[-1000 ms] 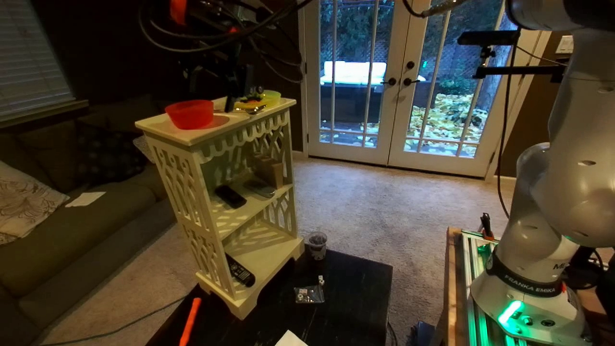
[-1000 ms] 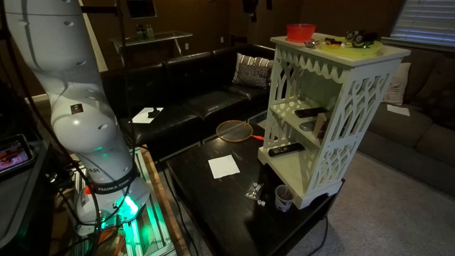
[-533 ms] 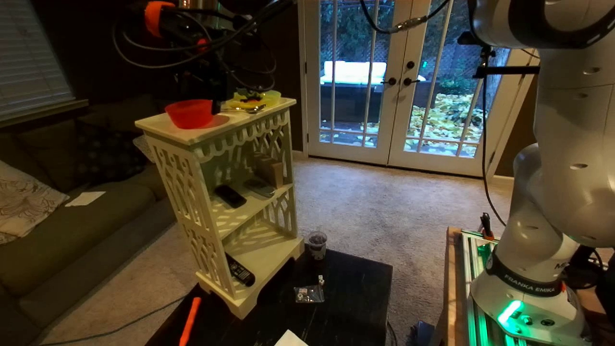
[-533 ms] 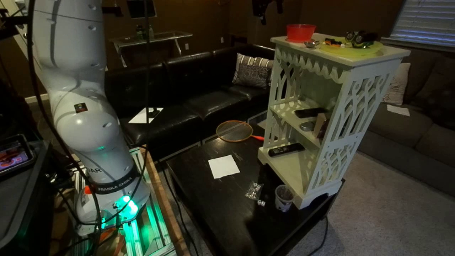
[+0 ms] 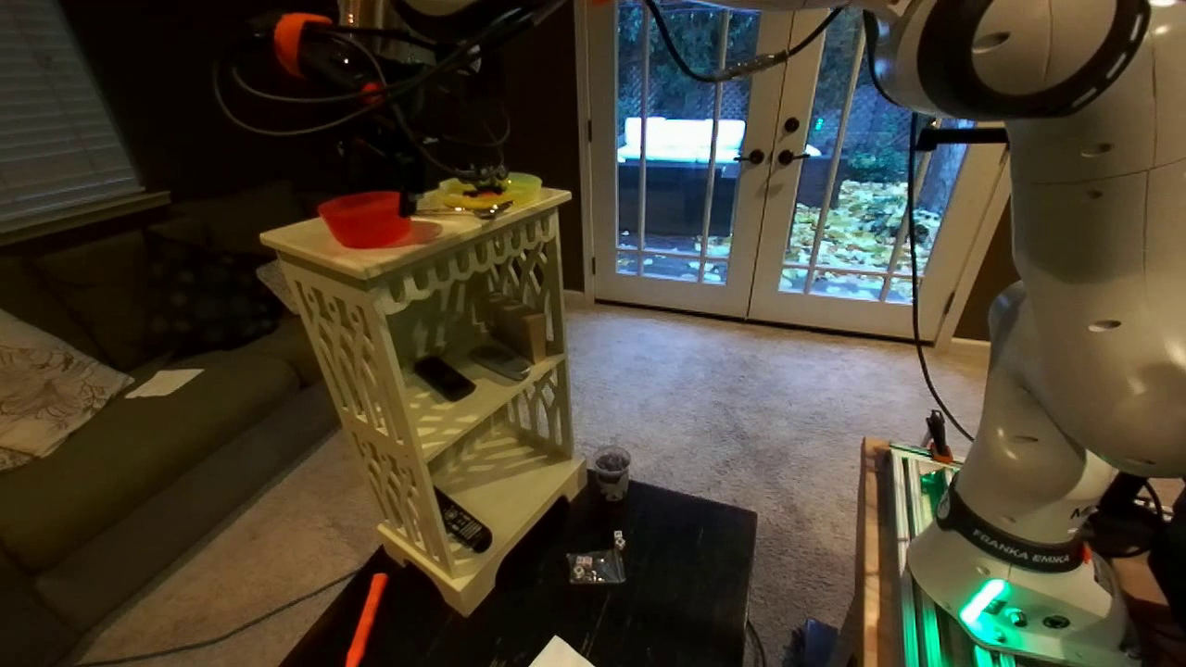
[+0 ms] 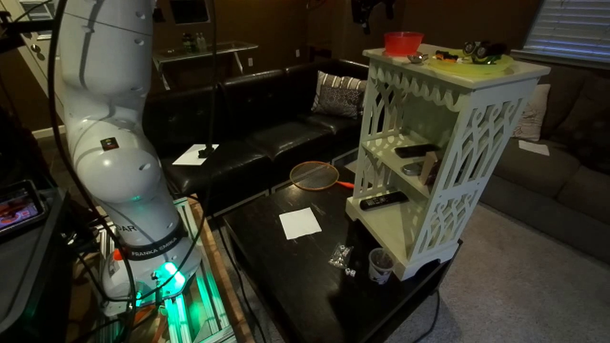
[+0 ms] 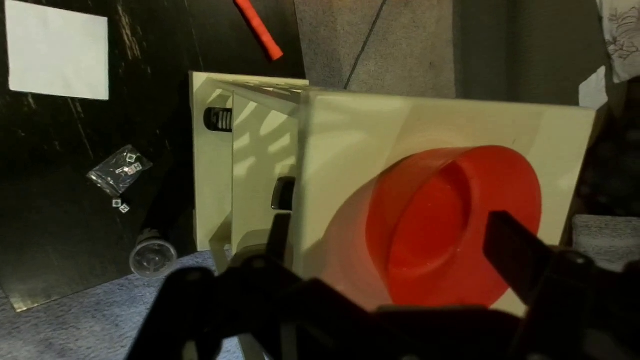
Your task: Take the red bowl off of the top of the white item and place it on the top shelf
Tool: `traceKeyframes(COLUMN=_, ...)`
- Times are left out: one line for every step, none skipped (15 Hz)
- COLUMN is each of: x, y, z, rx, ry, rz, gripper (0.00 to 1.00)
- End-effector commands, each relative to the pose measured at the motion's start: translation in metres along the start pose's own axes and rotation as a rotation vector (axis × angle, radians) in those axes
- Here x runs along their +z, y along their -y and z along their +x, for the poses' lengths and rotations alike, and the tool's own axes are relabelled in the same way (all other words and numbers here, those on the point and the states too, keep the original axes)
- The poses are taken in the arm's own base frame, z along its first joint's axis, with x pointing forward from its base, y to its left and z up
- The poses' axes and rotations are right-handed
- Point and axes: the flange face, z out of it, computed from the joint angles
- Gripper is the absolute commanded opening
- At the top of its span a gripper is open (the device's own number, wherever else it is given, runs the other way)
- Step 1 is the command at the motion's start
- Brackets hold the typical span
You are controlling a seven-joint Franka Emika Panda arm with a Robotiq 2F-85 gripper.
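Note:
The red bowl (image 5: pixel 364 220) stands upright on the flat top of the white item (image 5: pixel 372 269); it also shows in an exterior view (image 6: pixel 403 44) and in the wrist view (image 7: pixel 435 220). The top shelf (image 5: pixel 435 419) is the inner tier under the flat top and holds a dark phone and a grey object. My gripper (image 7: pixel 390 232) is open and empty above the bowl. In the wrist view one finger overlaps the bowl's rim and the other overlaps the unit's front edge. In an exterior view the dark gripper (image 5: pixel 405 190) hangs at the bowl's side; contact cannot be told.
A yellow-green plate (image 6: pixel 472 66) with toys and a metal spoon (image 6: pixel 417 58) share the flat top. A remote (image 6: pixel 384 200) lies on the bottom tier. A clear cup (image 6: pixel 381 265), a bag of dice (image 6: pixel 340 255), paper (image 6: pixel 300 223) and a racket (image 6: pixel 314 175) lie on the dark table.
The gripper has moved toward the red bowl, leftward and slightly down in an exterior view, with the arm reaching further out. The bowl has not moved.

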Motion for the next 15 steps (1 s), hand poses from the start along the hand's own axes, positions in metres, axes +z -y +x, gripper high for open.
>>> traceKeyframes(x=-0.001, y=0.013, z=0.001, rx=0.062, ry=-0.050, rz=0.025, gripper=0.89)
traceKeyframes(x=-0.001, y=0.014, z=0.002, rx=0.072, ry=-0.059, rz=0.028, gripper=0.85)
traceKeyframes(x=0.000, y=0.015, z=0.003, rx=0.080, ry=-0.069, rz=0.027, gripper=0.81)
traceKeyframes(x=0.002, y=0.015, z=0.003, rx=0.086, ry=-0.080, rz=0.026, gripper=0.85)
traceKeyframes(x=0.004, y=0.016, z=0.003, rx=0.091, ry=-0.091, rz=0.028, gripper=0.84)
traceKeyframes(x=0.007, y=0.016, z=0.003, rx=0.096, ry=-0.099, rz=0.027, gripper=0.84)
traceKeyframes(x=0.008, y=0.016, z=0.002, rx=0.099, ry=-0.104, rz=0.024, gripper=0.84)
traceKeyframes(x=0.011, y=0.015, z=0.002, rx=0.101, ry=-0.111, rz=0.022, gripper=0.84)
traceKeyframes(x=0.014, y=0.015, z=0.000, rx=0.102, ry=-0.114, rz=0.017, gripper=0.82)
traceKeyframes(x=0.016, y=0.015, z=-0.001, rx=0.101, ry=-0.116, rz=0.016, gripper=0.83)
traceKeyframes(x=0.021, y=0.014, z=-0.003, rx=0.100, ry=-0.118, rz=0.015, gripper=0.80)
traceKeyframes(x=0.023, y=0.014, z=-0.004, rx=0.098, ry=-0.120, rz=0.013, gripper=0.80)
traceKeyframes(x=0.026, y=0.014, z=-0.005, rx=0.096, ry=-0.124, rz=0.017, gripper=0.74)
traceKeyframes(x=0.028, y=0.014, z=-0.006, rx=0.094, ry=-0.129, rz=0.018, gripper=0.72)
traceKeyframes(x=0.030, y=0.014, z=-0.006, rx=0.095, ry=-0.134, rz=0.020, gripper=0.65)
